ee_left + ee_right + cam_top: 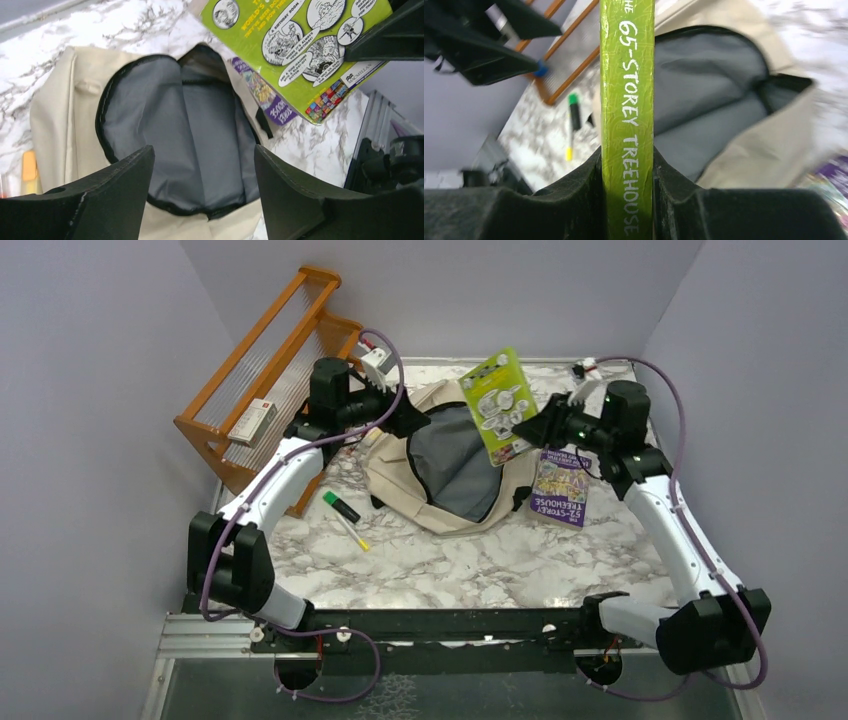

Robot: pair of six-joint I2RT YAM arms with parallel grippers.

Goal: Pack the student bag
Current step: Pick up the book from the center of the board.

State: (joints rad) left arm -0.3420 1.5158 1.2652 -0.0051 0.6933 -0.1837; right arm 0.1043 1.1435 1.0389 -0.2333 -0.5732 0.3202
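Observation:
The student bag [400, 480] lies open in the middle of the table, beige canvas with its grey lining [455, 460] facing up. My right gripper [535, 426] is shut on a green book [498, 405] and holds it tilted above the bag's far right rim. In the right wrist view the jaws [627, 167] clamp the book's spine [626, 75], with the bag's opening [704, 75] beyond. My left gripper [415, 422] is open and empty over the bag's far left rim. In the left wrist view its fingers [202, 150] frame the grey lining [165, 115], with the green book [300, 45] above.
A purple book [560, 488] lies flat on the table right of the bag. A green highlighter [341, 506] and a thin yellow-tipped pen [352, 530] lie left of it. A wooden rack [270, 360] holding a small box [250, 420] stands at the back left.

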